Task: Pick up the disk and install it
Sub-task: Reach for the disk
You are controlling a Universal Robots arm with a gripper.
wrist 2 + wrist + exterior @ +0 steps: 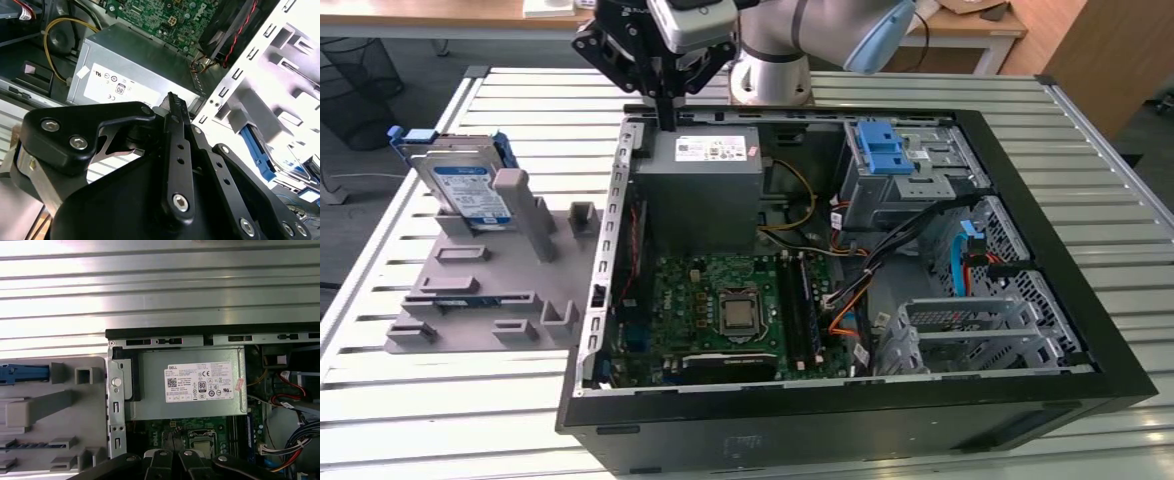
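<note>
Exterior view: the disk (464, 188) is seen upright in the grey fixture (480, 300), outside the computer case (854, 405). The gripper (666, 115) is poised over the power supply (700, 175).
Second wrist view: the gripper (174, 100) is closed, with nothing gripped.
First wrist view: the disk (22, 372) is ungrasped. Pickup and installation are judged outstanding.

Robotics laboratory, computer-assembly test cell. Evidence:
- slatted aluminium-profile bench (427, 400)
- robot arm (781, 50) rising behind the case in the exterior view
- opened desktop tower case (854, 425) lying on its side, with motherboard (734, 305) and power supply (700, 180) exposed
- grey moulded parts jig (480, 290) holding a disk (464, 190) upright
- wooden office desks (440, 20) and a wire-mesh waste bin (354, 75) beyond the bench
</note>
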